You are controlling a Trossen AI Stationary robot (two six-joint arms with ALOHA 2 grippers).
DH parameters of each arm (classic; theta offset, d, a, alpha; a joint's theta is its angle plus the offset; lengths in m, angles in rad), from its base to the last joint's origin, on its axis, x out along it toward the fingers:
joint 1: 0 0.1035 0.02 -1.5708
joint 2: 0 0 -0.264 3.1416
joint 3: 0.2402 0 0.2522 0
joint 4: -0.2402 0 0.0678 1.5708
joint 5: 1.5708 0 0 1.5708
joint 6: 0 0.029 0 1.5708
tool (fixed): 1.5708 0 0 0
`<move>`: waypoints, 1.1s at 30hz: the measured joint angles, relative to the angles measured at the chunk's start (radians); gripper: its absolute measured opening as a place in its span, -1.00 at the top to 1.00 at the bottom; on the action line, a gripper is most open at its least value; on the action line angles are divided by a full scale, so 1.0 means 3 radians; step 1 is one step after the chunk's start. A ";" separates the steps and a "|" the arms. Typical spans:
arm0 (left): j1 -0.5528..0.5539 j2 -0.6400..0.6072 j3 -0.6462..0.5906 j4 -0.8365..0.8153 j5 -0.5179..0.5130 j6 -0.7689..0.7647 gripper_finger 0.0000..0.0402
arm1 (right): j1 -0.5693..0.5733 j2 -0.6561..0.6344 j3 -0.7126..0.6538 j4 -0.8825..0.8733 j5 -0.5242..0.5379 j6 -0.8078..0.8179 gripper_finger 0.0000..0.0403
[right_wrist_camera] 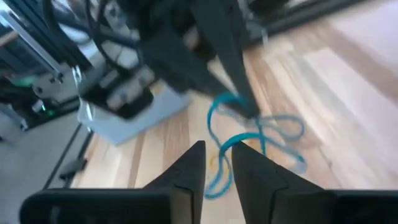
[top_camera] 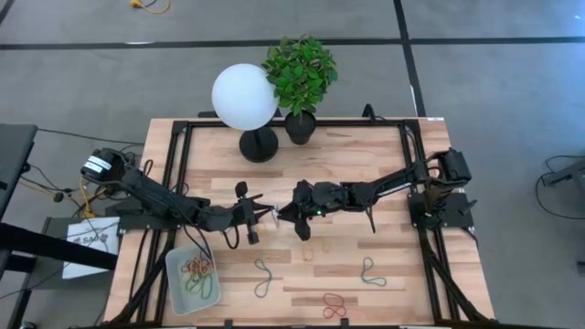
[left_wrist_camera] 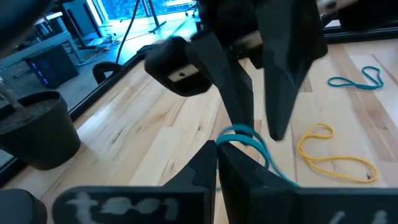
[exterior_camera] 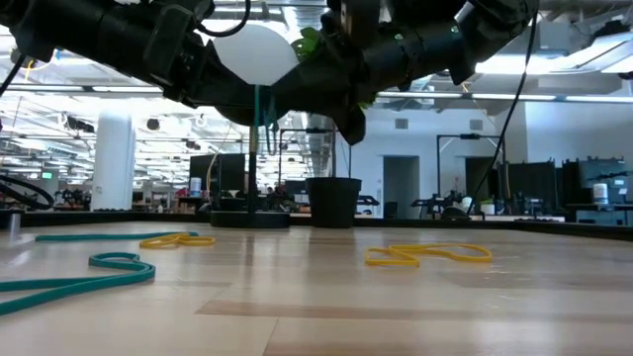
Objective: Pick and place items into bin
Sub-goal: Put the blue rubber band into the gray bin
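A teal rubber band [left_wrist_camera: 245,133] hangs in the air over the middle of the table, between my two grippers, which face each other there. My left gripper [top_camera: 268,216] is shut on it. My right gripper [top_camera: 285,216] is open, and its fingers [left_wrist_camera: 239,106] stand on either side of the band's loop [right_wrist_camera: 214,121]. The bin [top_camera: 192,279], a pale tray, stands at the near left with several bands in it. More bands lie flat on the table: a dark one [top_camera: 264,274], a green one [top_camera: 373,272] and a red one [top_camera: 334,304]. My left gripper pinches the teal band's upper part [left_wrist_camera: 231,138] between its two fingertips, coming nearly level from the table's left. The band hangs slack below the fingers [exterior_camera: 263,104], clear of the table. Whether my right gripper touches the band, I cannot tell.
A white globe lamp [top_camera: 245,96] and a potted plant [top_camera: 300,78] stand at the table's far edge. In the low view, yellow bands [exterior_camera: 425,255] and a teal one [exterior_camera: 79,277] lie on the wood. Bare wood lies between the bin and the loose bands.
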 joint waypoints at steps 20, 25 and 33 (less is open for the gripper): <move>-0.1007 -0.0654 0.1813 -0.2946 -0.1167 -0.0438 1.00 | 0.0457 0.0000 0.0001 -0.1195 -0.0001 0.0252 0.54; -0.1233 -0.0837 0.2420 -0.4345 0.0084 -0.1856 1.00 | 0.0531 0.0000 0.0001 -0.1195 -0.0001 0.0251 0.54; -0.1647 -0.0824 0.2512 -0.5647 0.1850 -0.3476 1.00 | 0.0574 0.0000 0.0001 -0.1193 -0.0003 0.0252 0.54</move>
